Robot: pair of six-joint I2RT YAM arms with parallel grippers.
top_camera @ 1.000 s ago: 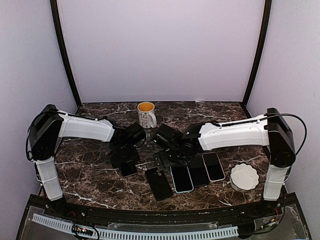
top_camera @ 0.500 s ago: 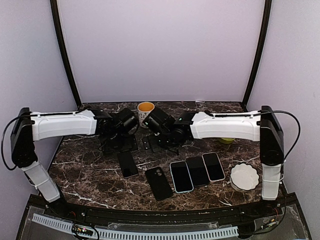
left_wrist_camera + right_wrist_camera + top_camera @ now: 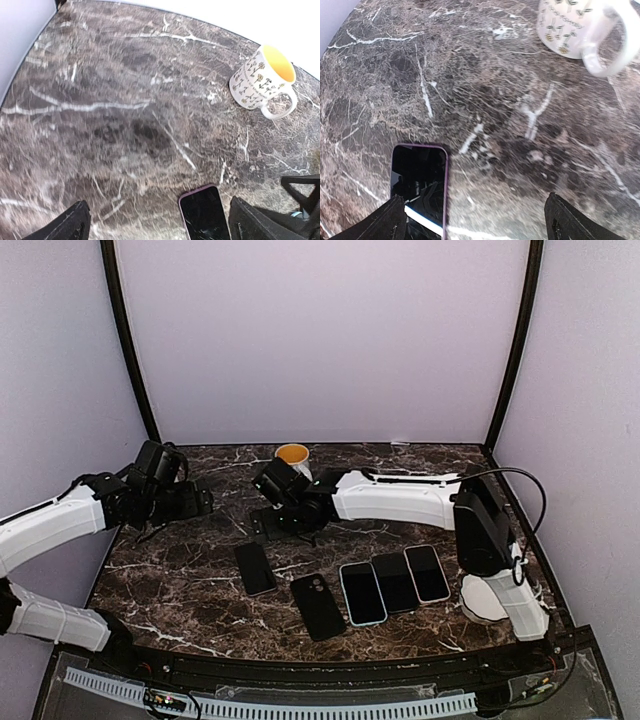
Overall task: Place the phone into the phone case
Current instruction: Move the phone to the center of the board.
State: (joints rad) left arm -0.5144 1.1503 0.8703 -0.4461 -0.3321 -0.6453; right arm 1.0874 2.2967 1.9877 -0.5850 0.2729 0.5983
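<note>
Top view: the phone [image 3: 256,568] lies flat, screen up, on the worktop [image 3: 180,580], just left of the black phone case [image 3: 318,606]. Its long axis runs near-to-far, slightly tilted.
Left wrist: my left pincer [image 3: 157,217] gapes wide and empty, with the phone's end showing between its fingers.
Right wrist: my right pincer [image 3: 472,215] is likewise spread, holding nothing.
Handling: I judge it stiff, light and slick, with breakable glass; I'd pinch its long edges mid-length.

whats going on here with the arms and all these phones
Neither arm holds anything. The left gripper and right gripper are both open above the marble table, the right one near the mug. The purple-edged phone lies face up nearer the front, the black case beside it, three more phones in a row beyond that.
</note>
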